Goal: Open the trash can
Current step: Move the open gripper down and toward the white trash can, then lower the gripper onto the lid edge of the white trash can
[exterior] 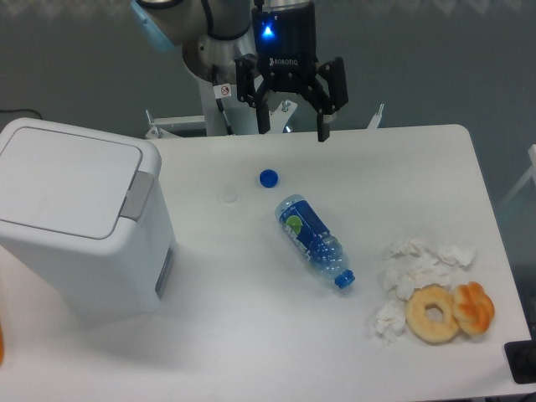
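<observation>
Jaws spread apart, nothing btwn them; gripper [291,132] hangs above the table's [251,335] far edge, well apart from the bin [79,222], up and to its right. Bin sits at the table's left side, lid [63,177] flat and shut, grey tab [139,194] on the lid's right edge. Bottle [314,239] lies on its side right of the bin, mid-table, w/ blue cap [268,177] loose just beyond it, nearer the gripper. Crumpled tissues [414,272], a donut [433,313] and an orange pastry [474,306] lie far right of the bin, near the table's front corner.
</observation>
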Controlling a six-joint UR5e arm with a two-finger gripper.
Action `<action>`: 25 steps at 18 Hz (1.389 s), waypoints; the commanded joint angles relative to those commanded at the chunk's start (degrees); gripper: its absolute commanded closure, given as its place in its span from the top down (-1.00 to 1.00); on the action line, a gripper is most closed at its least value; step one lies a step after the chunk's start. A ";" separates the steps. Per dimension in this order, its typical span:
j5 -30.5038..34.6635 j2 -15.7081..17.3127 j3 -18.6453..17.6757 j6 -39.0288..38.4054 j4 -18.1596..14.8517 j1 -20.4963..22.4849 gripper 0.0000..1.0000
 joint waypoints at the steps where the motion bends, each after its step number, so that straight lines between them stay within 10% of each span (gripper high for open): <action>1: 0.00 -0.09 0.00 0.00 0.17 -0.09 1.00; 14: -5.35 -2.02 0.44 -2.37 0.44 -0.70 1.00; 25: -11.68 -4.22 1.93 -22.74 0.52 -1.76 1.00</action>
